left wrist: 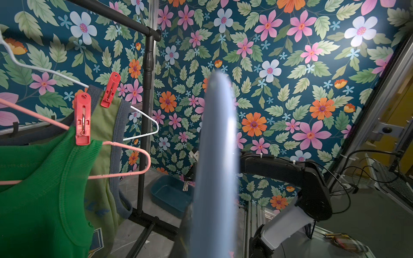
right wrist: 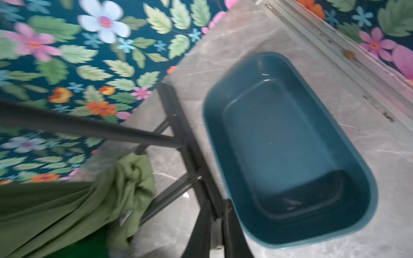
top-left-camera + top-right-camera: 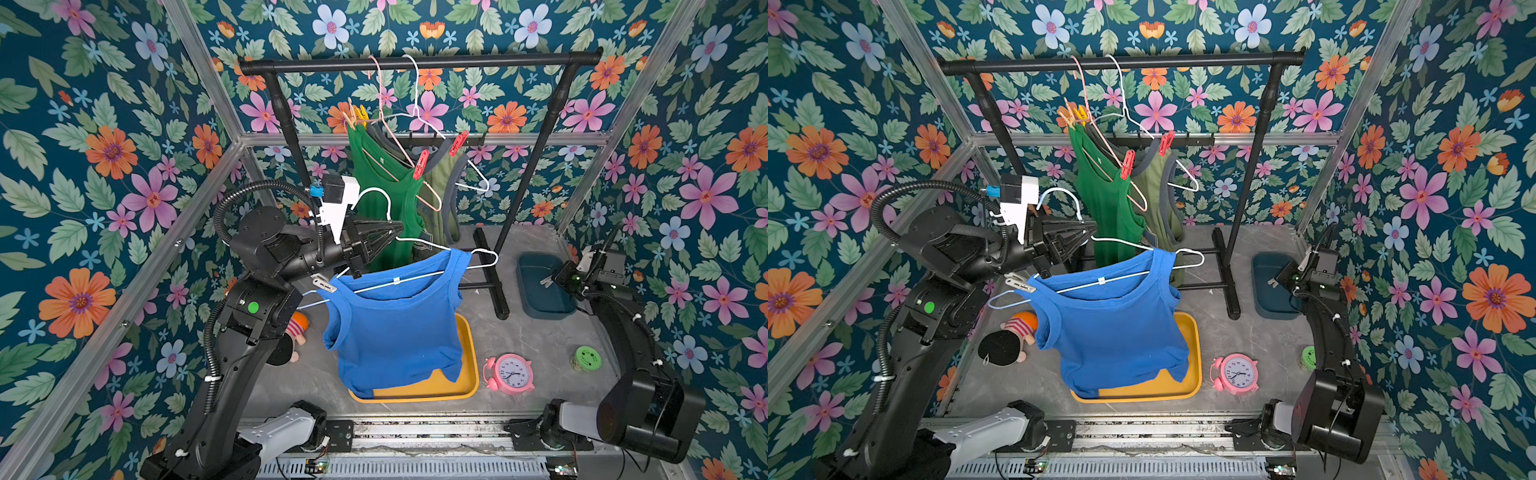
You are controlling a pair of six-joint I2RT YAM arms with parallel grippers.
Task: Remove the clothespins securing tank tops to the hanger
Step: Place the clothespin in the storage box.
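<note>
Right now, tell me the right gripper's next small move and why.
Probably open the right gripper: it seems to hold a pale grey plastic clothespin just above the dark teal plastic bin, so the pin should drop in.

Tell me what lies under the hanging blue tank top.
A yellow tray sits beneath the blue tank top. The top covers most of its floor, so anything there is hidden.

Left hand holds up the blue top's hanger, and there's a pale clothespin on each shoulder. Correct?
Not quite. Only one pale clothespin is on the blue top, on the shoulder nearest the left arm. The other shoulder is bare, as both top views show. The left hand does hold up its hanger.
</note>
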